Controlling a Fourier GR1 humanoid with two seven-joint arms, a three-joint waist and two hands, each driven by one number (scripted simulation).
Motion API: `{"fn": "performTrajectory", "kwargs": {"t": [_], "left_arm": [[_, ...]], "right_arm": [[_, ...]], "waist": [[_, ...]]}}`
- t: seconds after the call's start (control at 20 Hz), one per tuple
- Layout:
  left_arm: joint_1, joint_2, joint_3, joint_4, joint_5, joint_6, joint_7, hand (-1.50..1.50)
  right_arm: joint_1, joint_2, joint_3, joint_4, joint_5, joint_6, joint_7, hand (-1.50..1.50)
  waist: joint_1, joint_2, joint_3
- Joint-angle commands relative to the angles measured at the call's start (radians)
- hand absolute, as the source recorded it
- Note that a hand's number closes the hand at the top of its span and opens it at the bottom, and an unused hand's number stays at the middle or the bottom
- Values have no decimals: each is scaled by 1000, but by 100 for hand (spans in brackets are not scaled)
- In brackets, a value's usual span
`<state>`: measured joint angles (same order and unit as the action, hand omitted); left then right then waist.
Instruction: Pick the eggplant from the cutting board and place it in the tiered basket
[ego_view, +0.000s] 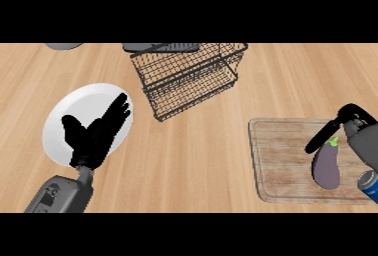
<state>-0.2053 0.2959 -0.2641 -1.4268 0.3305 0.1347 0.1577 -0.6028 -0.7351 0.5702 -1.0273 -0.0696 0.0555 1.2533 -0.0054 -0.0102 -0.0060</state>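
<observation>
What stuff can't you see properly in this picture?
- Head view: the blue can is cut off by the right edge.
- The grey objects along the top edge are cut off too, one partly behind the basket.
- The left hand covers part of the plate.
- Whether the right hand touches the eggplant cannot be told.

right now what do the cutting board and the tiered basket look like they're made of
Cutting board: apparently wood, matte, with pale grain streaks and a darker rim. Tiered basket: seemingly dark metal wire, an open see-through mesh; the coating is unclear.
</observation>
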Motion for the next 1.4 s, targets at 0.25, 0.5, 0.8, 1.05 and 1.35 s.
{"fn": "performTrajectory", "kwargs": {"t": [0.25, 0.5, 0.8, 1.05, 1.35], "left_arm": [[7, 2, 13, -6, -11, -7, 2, 0], [63, 6, 10, -69, -10, 0, 12, 0], [53, 1, 36, -11, -4, -28, -22, 0], [-5, -21, 20, -22, -37, 4, 24, 0], [-20, -28, 43, -6, -25, -14, 26, 0]], "right_arm": [[26, -11, 22, -36, 6, -60, 234, -150], [89, 20, 28, -51, 12, -145, 234, -150], [140, 0, 33, -112, 12, -154, 234, -150], [198, -18, 13, -150, 18, -154, 228, -150], [215, 23, -15, -130, 21, -161, 187, -150]], "waist": [[-14, 2, 2], [-5, -2, 2], [-18, 0, 1], [-22, 3, 4], [-4, 8, 5]]}}
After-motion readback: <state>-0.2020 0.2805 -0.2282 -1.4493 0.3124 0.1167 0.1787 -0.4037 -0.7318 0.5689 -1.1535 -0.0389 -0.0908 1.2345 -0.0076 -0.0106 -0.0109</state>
